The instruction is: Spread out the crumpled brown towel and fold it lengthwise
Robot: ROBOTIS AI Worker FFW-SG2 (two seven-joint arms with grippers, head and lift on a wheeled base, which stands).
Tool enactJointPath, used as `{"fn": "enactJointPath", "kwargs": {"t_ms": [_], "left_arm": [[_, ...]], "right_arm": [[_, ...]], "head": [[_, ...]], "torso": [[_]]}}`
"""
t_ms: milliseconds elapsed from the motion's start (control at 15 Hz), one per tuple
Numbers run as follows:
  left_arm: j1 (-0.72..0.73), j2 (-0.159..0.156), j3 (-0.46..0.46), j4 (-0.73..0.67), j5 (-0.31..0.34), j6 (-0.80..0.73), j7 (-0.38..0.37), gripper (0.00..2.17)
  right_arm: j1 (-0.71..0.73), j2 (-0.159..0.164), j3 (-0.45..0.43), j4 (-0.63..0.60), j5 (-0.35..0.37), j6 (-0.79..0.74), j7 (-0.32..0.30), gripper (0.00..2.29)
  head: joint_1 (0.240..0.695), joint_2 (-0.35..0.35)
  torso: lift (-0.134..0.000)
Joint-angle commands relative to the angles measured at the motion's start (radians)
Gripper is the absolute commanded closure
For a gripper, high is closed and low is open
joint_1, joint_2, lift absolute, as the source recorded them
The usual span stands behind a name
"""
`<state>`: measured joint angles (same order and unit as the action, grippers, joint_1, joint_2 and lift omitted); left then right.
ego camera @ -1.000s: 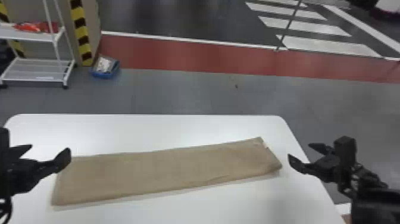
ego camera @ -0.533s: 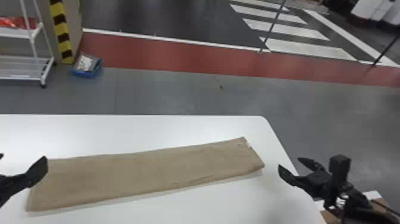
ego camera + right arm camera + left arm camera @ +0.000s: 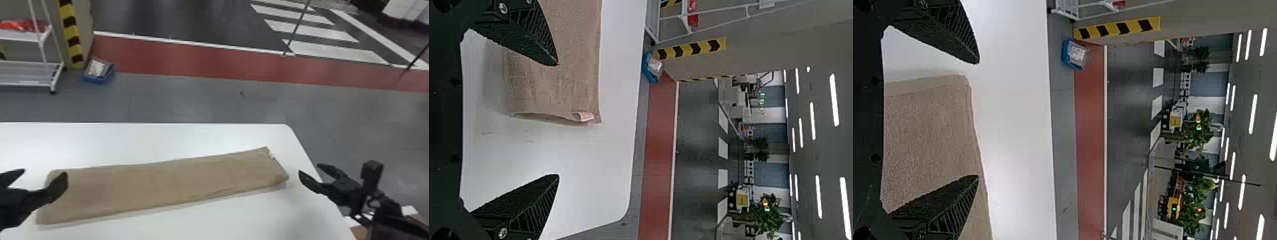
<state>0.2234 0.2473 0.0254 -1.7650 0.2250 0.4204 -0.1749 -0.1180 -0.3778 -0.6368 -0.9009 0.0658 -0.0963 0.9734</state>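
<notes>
Change: left gripper [image 3: 45, 173] slightly farther in over the table [image 3: 143, 137]; towel [image 3: 159, 182] same long, flat fold
Left gripper: spread, at towel's left end
Right gripper [image 3: 309, 168]: spread, just off its right end
Surface: white
Room: wheeled shelf [image 3: 25, 83], blue box [image 3: 99, 78], red floor strip [image 3: 191, 60]

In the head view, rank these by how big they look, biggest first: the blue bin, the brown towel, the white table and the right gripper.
1. White table
2. Brown towel
3. Right gripper
4. Blue bin
</notes>
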Motion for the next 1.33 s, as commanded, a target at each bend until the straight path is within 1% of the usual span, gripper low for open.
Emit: {"fn": "enactJointPath", "kwargs": {"t_ms": [0, 67, 133, 267, 333, 400, 467, 533, 667, 733, 933, 1133, 1267], "left_arm": [[-0.039, -0.002, -0.059, 0.058, -0.009, -0.001, 0.025, 0.08], [-0.058, -0.003, -0.081, 0.087, -0.009, -0.004, 0.034, 0.08], [-0.07, -0.008, -0.096, 0.113, -0.013, -0.007, 0.049, 0.08], [-0.098, -0.016, -0.116, 0.173, -0.027, -0.004, 0.094, 0.08], [-0.101, -0.022, -0.114, 0.19, -0.027, -0.007, 0.095, 0.08], [-0.101, -0.025, -0.116, 0.199, -0.027, -0.01, 0.103, 0.08], [-0.101, -0.028, -0.114, 0.203, -0.027, -0.013, 0.107, 0.08], [-0.104, -0.03, -0.114, 0.214, -0.027, -0.013, 0.107, 0.08], [-0.11, -0.03, -0.116, 0.233, -0.029, -0.022, 0.107, 0.08], [-0.11, -0.026, -0.114, 0.243, -0.029, -0.047, 0.107, 0.08], [-0.108, -0.02, -0.111, 0.26, -0.027, -0.068, 0.106, 0.08], [-0.108, -0.019, -0.108, 0.274, -0.026, -0.093, 0.1, 0.08], [-0.111, -0.02, -0.107, 0.28, -0.026, -0.099, 0.094, 0.08]], "right_arm": [[-0.06, -0.062, 0.023, 0.071, 0.049, 0.004, 0.034, 0.09], [-0.086, -0.085, 0.046, 0.093, 0.094, -0.009, 0.056, 0.09], [-0.101, -0.096, 0.072, 0.1, 0.158, -0.03, 0.056, 0.09], [-0.15, -0.105, 0.095, 0.135, 0.273, -0.055, 0.054, 0.09], [-0.164, -0.116, 0.123, 0.154, 0.279, -0.067, 0.042, 0.1], [-0.173, -0.128, 0.137, 0.168, 0.279, -0.07, 0.033, 0.13], [-0.184, -0.131, 0.14, 0.178, 0.279, -0.07, 0.027, 0.18], [-0.189, -0.131, 0.14, 0.185, 0.279, -0.07, 0.025, 0.25], [-0.189, -0.131, 0.143, 0.194, 0.279, -0.079, 0.021, 0.29], [-0.189, -0.131, 0.143, 0.203, 0.276, -0.095, 0.021, 0.34], [-0.17, -0.128, 0.143, 0.212, 0.249, -0.107, 0.033, 0.35], [-0.16, -0.13, 0.143, 0.212, 0.154, -0.107, 0.087, 0.35], [-0.16, -0.131, 0.141, 0.212, 0.126, -0.107, 0.103, 0.35]], "head": [[0.695, -0.293], [0.695, -0.302], [0.695, -0.312], [0.695, -0.325], [0.695, -0.322], [0.695, -0.32], [0.695, -0.319], [0.695, -0.319], [0.695, -0.32], [0.695, -0.319], [0.695, -0.313], [0.695, -0.302], [0.695, -0.294]], "torso": [[0.0], [0.0], [0.0], [0.0], [0.0], [0.0], [0.0], [0.0], [0.0], [0.0], [0.0], [0.0], [0.0]]}}
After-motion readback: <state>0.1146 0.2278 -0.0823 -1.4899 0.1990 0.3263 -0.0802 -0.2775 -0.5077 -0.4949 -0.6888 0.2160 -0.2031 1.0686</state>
